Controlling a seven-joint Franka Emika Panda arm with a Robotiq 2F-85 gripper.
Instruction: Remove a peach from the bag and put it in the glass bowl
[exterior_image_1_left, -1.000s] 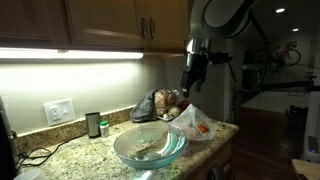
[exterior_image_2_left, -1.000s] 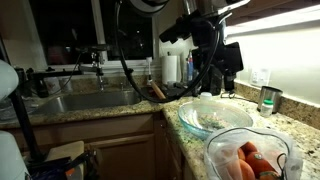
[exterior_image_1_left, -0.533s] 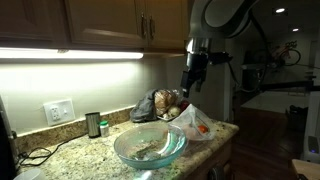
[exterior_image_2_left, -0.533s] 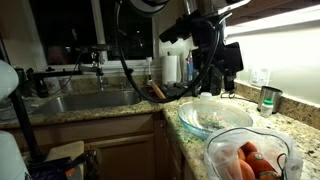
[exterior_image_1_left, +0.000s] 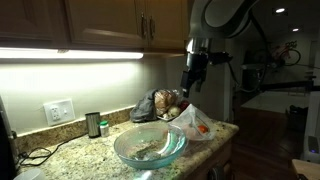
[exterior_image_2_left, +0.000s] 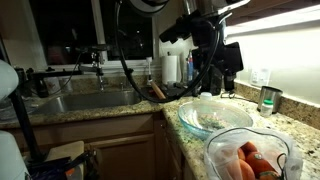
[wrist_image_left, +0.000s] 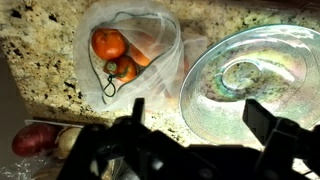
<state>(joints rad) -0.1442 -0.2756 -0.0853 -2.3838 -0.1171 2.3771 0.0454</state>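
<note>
The bag (wrist_image_left: 130, 50) of crinkled whitish plastic lies open on the granite counter, with red-orange peaches inside; two peaches show clearly in the wrist view. The wide glass bowl (wrist_image_left: 245, 80) stands right beside it. My gripper (wrist_image_left: 200, 115) hangs open and empty high above the counter, over the seam between bag and bowl. In both exterior views the gripper (exterior_image_1_left: 191, 80) (exterior_image_2_left: 207, 75) is well above the bag (exterior_image_1_left: 196, 122) (exterior_image_2_left: 250, 160) and the bowl (exterior_image_1_left: 150, 147) (exterior_image_2_left: 213, 117), touching nothing.
A dark lumpy bundle (exterior_image_1_left: 158, 103) sits against the wall behind the bag. A small dark jar (exterior_image_1_left: 93, 124) stands near the wall outlet (exterior_image_1_left: 60, 110). A sink (exterior_image_2_left: 90, 100) lies beyond the bowl. Reddish produce (wrist_image_left: 35, 137) rests near the bag. Cabinets hang overhead.
</note>
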